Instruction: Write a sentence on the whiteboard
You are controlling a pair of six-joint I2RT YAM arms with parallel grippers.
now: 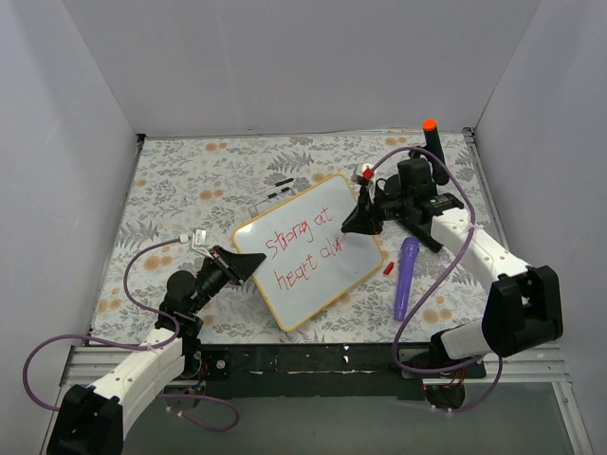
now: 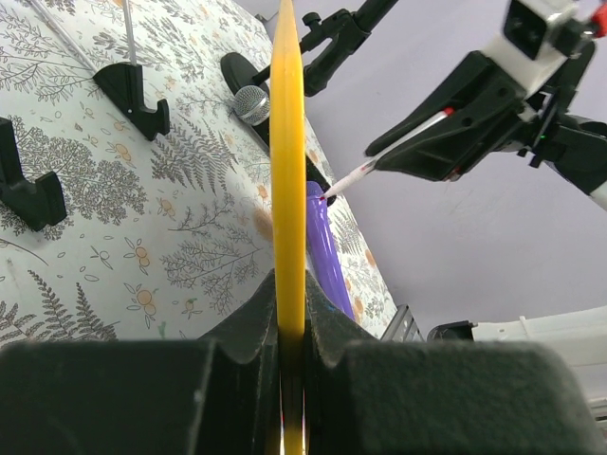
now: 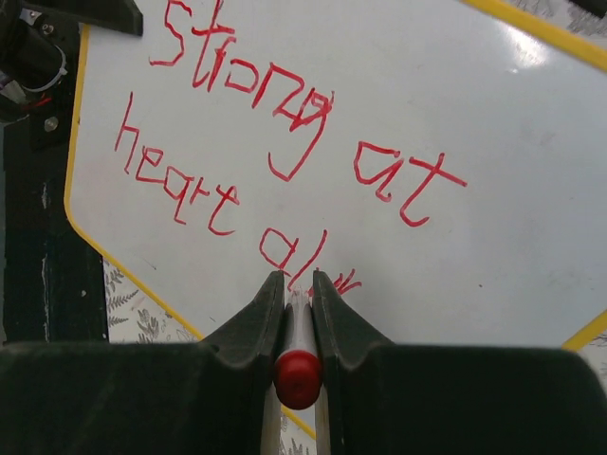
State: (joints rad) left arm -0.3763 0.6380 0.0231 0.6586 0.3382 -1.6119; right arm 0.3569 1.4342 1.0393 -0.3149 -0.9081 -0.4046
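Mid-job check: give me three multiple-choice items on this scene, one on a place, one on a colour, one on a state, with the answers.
1. In the top view, where is the purple object relative to the whiteboard?
A. left of it
B. right of it
C. on it

2. What colour is the sentence?
A. red
B. blue
C. black

3. What is the left gripper doing?
A. hanging open
B. shut on nothing
C. shut on the whiteboard's frame

Answers:
1. B: it lies on the patterned cloth past the board's right corner.
2. A: the right wrist view shows red strokes.
3. C: the left wrist view shows the yellow edge clamped in it.
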